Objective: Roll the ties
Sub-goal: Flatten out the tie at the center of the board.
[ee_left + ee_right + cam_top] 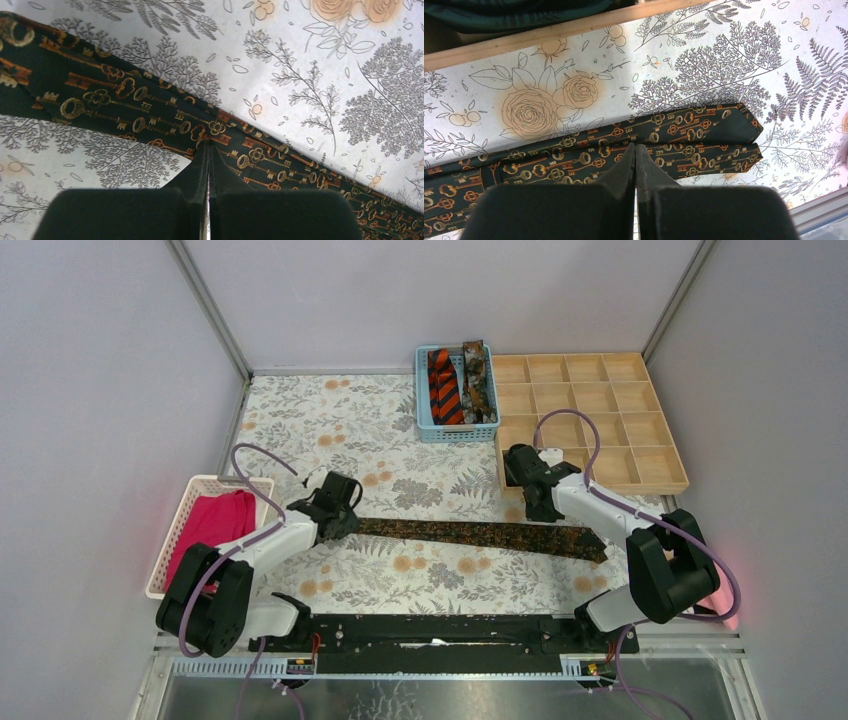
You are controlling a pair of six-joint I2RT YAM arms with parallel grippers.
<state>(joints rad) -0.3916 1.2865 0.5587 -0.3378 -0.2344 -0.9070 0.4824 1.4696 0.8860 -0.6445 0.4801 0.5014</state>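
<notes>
A dark tie [470, 533] with a gold key pattern lies flat as a long strip across the floral table cover. In the right wrist view two layers of the tie [684, 135] show, their pointed ends side by side at its right end. My left gripper [340, 523] is at the strip's left end. Its jaws [208, 146] are shut, tips over the tie [125, 105], with no fabric visible between them. My right gripper [536, 512] hovers over the strip's right part, also shut [635, 148] with nothing seen in it. An orange-and-black striped tie [443, 388] and a brown mottled tie [478, 380] lie in the blue basket [424, 427].
A wooden compartment tray [600, 420] stands at the back right, its edge [524, 37] just beyond my right gripper, with dark fabric [524, 10] inside a cell. A white basket [172, 530] with a magenta cloth [210, 525] sits at the left. Grey walls enclose the table.
</notes>
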